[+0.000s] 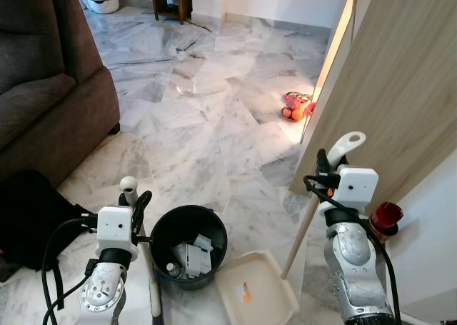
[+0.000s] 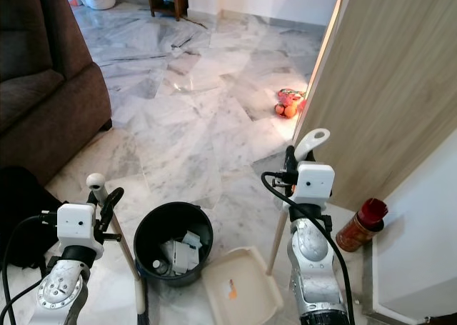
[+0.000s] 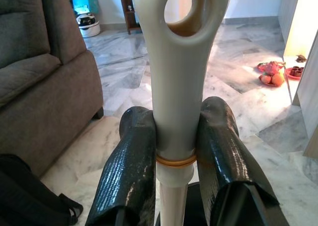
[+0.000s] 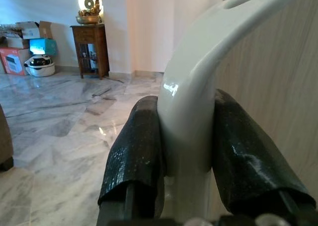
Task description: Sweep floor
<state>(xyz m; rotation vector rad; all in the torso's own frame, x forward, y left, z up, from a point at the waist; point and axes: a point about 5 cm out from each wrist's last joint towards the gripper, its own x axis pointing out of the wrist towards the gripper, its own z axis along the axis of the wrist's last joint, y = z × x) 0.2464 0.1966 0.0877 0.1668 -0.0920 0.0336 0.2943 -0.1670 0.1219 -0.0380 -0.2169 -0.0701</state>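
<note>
My left gripper (image 1: 136, 198) is shut on the cream broom handle (image 3: 180, 82), which stands upright beside a black bin (image 1: 188, 246). The handle's rounded top (image 1: 128, 185) pokes up above my fingers (image 3: 130, 171). My right gripper (image 1: 323, 162) is shut on the white dustpan handle (image 4: 198, 97), just below its curved top end (image 1: 348, 143). A wooden stick (image 1: 300, 232) runs down from there to the cream dustpan tray (image 1: 255, 291), which rests on the marble floor (image 1: 207, 111) beside the bin. The bin holds white scraps of rubbish (image 1: 191, 256).
A brown sofa (image 1: 50, 89) stands to my left with a black bag (image 1: 28, 218) in front of it. A wooden panel (image 1: 393, 96) rises on my right, a red-capped can (image 1: 383, 218) at its foot. Orange and pink items (image 1: 296, 107) lie on the floor ahead.
</note>
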